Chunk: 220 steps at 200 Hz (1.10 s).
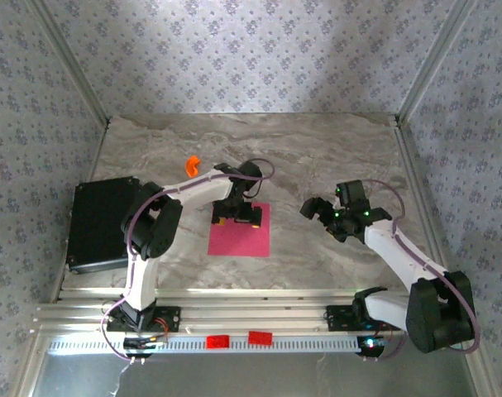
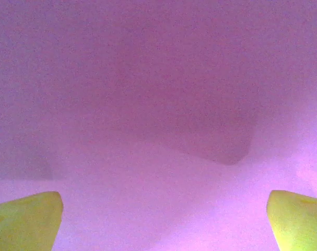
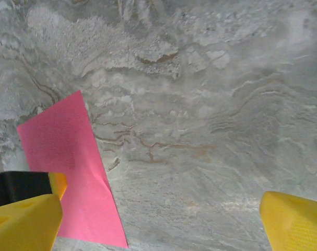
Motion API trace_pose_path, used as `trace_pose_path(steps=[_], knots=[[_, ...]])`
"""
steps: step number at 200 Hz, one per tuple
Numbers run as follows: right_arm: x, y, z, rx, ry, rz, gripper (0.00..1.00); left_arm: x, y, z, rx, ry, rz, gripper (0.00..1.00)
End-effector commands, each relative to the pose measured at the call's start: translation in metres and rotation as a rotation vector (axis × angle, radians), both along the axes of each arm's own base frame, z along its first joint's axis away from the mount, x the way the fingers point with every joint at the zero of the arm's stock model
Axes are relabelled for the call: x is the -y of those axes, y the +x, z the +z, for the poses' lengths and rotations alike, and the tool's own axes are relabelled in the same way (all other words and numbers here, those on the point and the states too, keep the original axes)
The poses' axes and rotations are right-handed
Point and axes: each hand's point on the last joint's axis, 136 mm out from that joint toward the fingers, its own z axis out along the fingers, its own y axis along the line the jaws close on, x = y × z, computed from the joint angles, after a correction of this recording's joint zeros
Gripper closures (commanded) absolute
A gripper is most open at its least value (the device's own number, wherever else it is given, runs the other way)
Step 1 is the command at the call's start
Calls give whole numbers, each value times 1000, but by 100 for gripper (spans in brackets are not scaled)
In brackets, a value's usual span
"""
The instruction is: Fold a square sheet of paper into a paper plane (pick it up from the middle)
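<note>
- The square sheet of magenta-pink paper lies flat on the table, a little left of the middle of the top view. It is unfolded, with straight edges and clean corners.
- In the left wrist view the sheet spans the frame as an even pink field with a soft shadow across it.
- In the right wrist view the sheet sits in the lower left; its right-hand edge shows a slight kink.
- The left gripper hangs over the sheet's upper edge. Its yellow fingertips are spread wide with nothing clamped between them; whether they touch the paper I cannot tell.
- The right gripper is well to the right of the sheet, over bare table. Its yellow fingers are fully apart and empty.
- The table is grey-beige marble-patterned stone with darker veins.
- A small orange plastic piece lies up and left of the sheet, and a black box sits at the table's left edge.
- Floral-patterned wallpaper walls enclose the table on three sides.
</note>
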Motion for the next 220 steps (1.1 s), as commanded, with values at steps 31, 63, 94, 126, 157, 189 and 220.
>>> trace_pose_path(steps=[31,63,94,126,157,189,220], knots=[[-13,-3,-5,-58,-39,83,1,1,6,-6,-20,16,62,1],[-20,2,-6,-73,-50,117,1,2,5,-11,-29,19,74,1],[-26,3,-8,-93,-70,151,1,0,2,-20,-46,33,72,1],[-28,3,-9,-96,-81,162,1,-4,-3,-31,-65,49,72,1],[-27,4,-8,-92,-90,159,1,-8,-9,-43,-90,68,68,3],[-25,4,-7,-89,-97,157,1,-9,-13,-51,-103,68,69,3],[-24,4,-7,-88,-103,146,1,-9,-16,-58,-105,72,62,4]])
